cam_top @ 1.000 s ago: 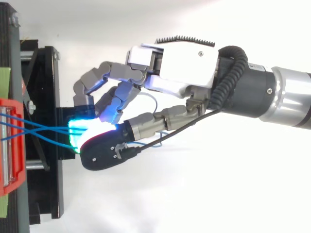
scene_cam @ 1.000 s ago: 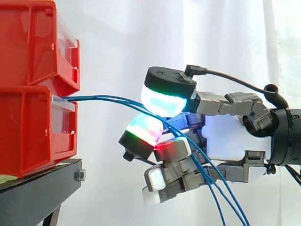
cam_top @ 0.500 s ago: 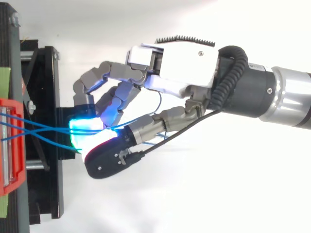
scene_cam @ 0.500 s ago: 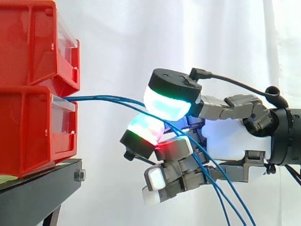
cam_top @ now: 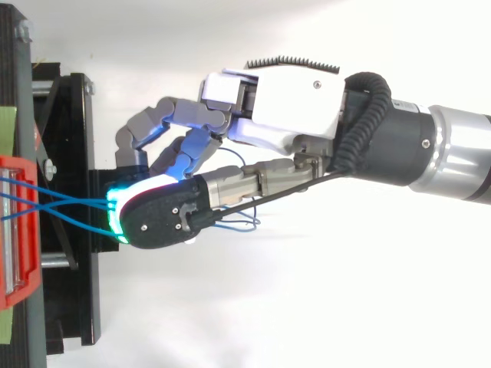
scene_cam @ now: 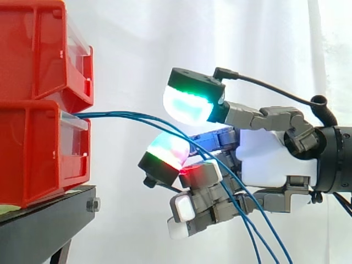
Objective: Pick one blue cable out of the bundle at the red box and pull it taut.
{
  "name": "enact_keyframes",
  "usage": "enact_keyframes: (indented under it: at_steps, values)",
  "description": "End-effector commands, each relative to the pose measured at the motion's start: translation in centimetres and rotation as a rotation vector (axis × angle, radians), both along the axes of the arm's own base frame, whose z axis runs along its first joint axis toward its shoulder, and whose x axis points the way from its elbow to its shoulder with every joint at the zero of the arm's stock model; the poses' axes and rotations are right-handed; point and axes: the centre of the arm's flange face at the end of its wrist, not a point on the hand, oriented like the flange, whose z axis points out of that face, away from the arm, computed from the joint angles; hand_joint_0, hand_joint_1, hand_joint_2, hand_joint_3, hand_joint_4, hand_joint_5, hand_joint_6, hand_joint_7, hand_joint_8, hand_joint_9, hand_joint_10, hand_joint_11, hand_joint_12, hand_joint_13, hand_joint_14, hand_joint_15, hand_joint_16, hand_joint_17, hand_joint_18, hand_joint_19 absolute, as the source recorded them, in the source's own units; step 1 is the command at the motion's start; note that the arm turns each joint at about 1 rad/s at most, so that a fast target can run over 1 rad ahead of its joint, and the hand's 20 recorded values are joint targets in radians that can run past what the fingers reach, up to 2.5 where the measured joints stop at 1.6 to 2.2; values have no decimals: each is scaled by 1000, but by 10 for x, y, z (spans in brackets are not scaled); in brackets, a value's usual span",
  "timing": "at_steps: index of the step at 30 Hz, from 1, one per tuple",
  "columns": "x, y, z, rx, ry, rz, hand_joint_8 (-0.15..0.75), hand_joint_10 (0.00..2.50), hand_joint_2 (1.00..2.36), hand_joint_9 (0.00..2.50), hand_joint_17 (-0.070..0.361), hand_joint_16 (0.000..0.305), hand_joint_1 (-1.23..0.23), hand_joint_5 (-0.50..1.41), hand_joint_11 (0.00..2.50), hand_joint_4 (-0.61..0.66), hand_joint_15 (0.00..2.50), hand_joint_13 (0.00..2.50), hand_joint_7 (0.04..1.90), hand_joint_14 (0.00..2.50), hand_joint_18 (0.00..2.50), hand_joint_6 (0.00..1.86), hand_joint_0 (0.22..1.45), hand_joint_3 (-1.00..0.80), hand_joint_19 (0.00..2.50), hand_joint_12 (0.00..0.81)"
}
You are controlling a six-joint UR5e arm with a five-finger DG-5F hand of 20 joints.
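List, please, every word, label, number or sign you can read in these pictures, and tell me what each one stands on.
None: no word, number or sign can be read in either view.
The red bins, the blue cables, the hand and the black stand show no legible print.

- A black metal stand (scene_cam: 49, 223) carries everything; its top edge slopes up slightly towards the right corner.
- A silver bolt head (scene_cam: 93, 205) sits on the stand's right-hand face, just below the top edge.
- A lower red plastic bin (scene_cam: 33, 148) rests directly on the stand's top.
- An upper red plastic bin (scene_cam: 38, 49) is stacked on the lower one.
- A pale green flat piece (scene_cam: 6, 209) lies on the stand beneath the lower bin, at the left edge.
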Motion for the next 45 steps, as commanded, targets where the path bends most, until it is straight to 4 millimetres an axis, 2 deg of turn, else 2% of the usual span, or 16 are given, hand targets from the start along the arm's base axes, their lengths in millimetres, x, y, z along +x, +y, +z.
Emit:
enact_keyframes:
  at_steps: [1, 2, 8, 18, 19, 21, 30, 32, 36, 38, 45]
  values:
    - [0, 0, -1, 0, 0, 0, 364, 13, 1014, 1122, 121, 54, -563, -133, 1228, 174, 607, 883, 1022, 19, 694, 810, 608, -235, 488, 396]
    - [0, 0, -1, 0, 0, 0, 377, 11, 1013, 1129, 126, 56, -596, -140, 1227, 190, 603, 893, 981, 20, 714, 825, 603, -198, 473, 405]
    - [0, 0, 1, -1, -1, 0, 402, 8, 1012, 1153, 134, 60, -664, -143, 1257, 204, 589, 913, 1000, 20, 756, 861, 600, -86, 446, 425]
    - [0, -1, -1, 0, 0, 0, 382, 9, 1019, 1132, 126, 56, -764, -141, 1284, 217, 597, 879, 1057, 19, 723, 867, 616, -18, 426, 404]
    - [0, -1, 1, 0, -1, 0, 371, 10, 1022, 1120, 121, 54, -828, -143, 1291, 221, 603, 867, 1120, 22, 707, 862, 627, -12, 429, 395]
    - [0, -1, -1, -1, 1, 1, 369, 11, 1022, 1116, 121, 54, -857, -145, 1293, 197, 596, 864, 1129, 22, 701, 866, 637, -2, 420, 391]
    - [0, -1, 1, -1, -1, 0, 346, 13, 1026, 1076, 115, 51, -919, -156, 1297, 113, 592, 829, 1104, 24, 669, 871, 672, -48, 408, 375]
    - [0, -1, 1, -1, -1, 1, 345, 13, 1024, 1060, 116, 51, -973, -163, 1282, 115, 581, 823, 1163, 22, 671, 877, 694, -104, 390, 373]
    - [0, -2, 1, 0, -1, 0, 341, 13, 1022, 1051, 116, 51, -995, -166, 1281, 108, 577, 809, 1120, 23, 665, 884, 726, -172, 379, 370]
    - [0, -2, -1, 0, 0, 0, 334, 13, 1019, 1044, 115, 51, -1017, -169, 1268, 138, 570, 799, 1163, 23, 657, 890, 751, -246, 369, 368]
    - [0, -3, 1, 0, -1, -2, 328, 14, 1009, 1028, 115, 51, -1012, -170, 1263, 127, 550, 776, 1115, 22, 640, 896, 789, -391, 350, 363]
